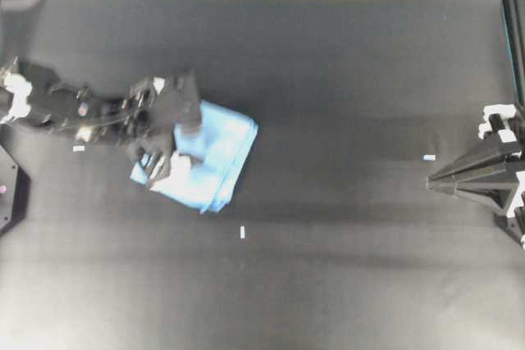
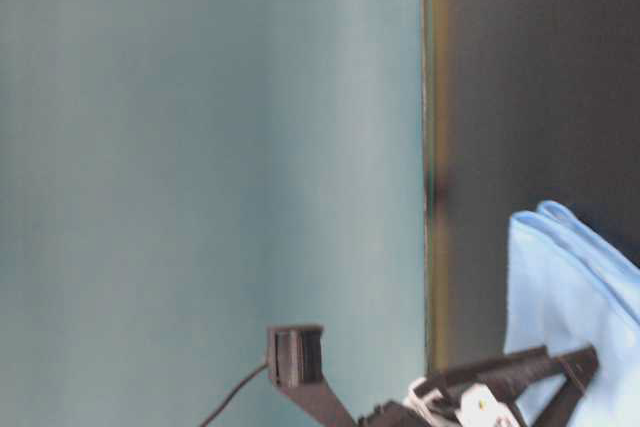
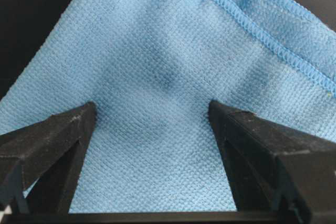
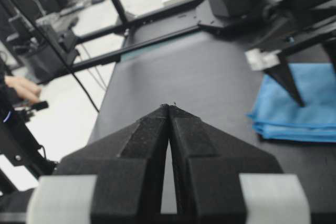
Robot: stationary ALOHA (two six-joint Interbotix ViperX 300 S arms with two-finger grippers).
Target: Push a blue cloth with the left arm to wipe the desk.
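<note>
Wiping in hand — left gripper spread wide over the blue cloth.
Next: press fingertips down, push forward across desk.

Soft, dim overhead light leaves broad shadow bands across the desk. The table-level view is blurred; the blue cloth close-up shows faint shadows

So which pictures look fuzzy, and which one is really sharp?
Left wrist view: sharpest, the blue cloth shows its weave and stitched hem. Overhead view: soft, with a glowing bottom edge on the desk. Table-level view: blurry and turned sideways. Right wrist view: the right gripper up close is clear, the background washed out.
</note>
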